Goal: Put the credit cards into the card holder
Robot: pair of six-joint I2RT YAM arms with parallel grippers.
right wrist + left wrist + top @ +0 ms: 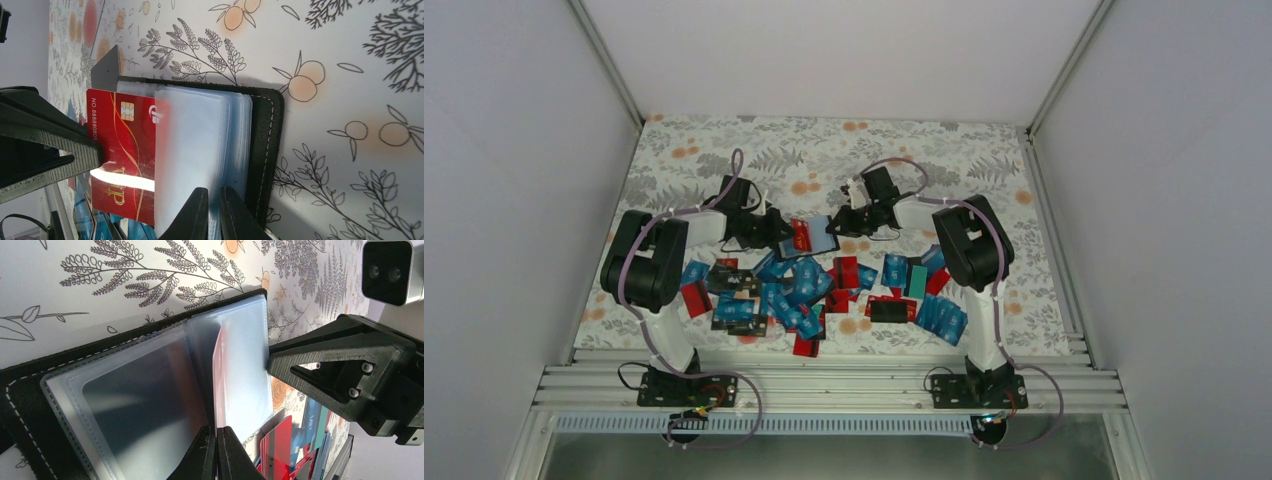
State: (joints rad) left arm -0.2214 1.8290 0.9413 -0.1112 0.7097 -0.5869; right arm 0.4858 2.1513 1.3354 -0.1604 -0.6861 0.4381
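Credit cards lie in a loose heap on the flowered tablecloth, on the near side of both claws, toward the arm bases. Most are blue, several are red and a few are black, and many overlap. One teal card sits just on the near side of the right claw.

Just past the heap the two claws come tip to tip from opposite sides. The card holder lies open between them, its black stitched cover facing the cloth and its clear sleeves fanned up toward the claws.

The left claw is pinched tight on a red credit card with a gold chip and "VIP" lettering. The end of the card away from that claw sits inside one of the sleeves. The end nearer that claw sticks out of the holder.

The right claw is closed to a narrow slit on the free edges of several sleeves, on the side of the holder opposite the left claw.

Beyond both claws the cloth, printed with grey ferns and orange fruit, runs on to the white back wall.
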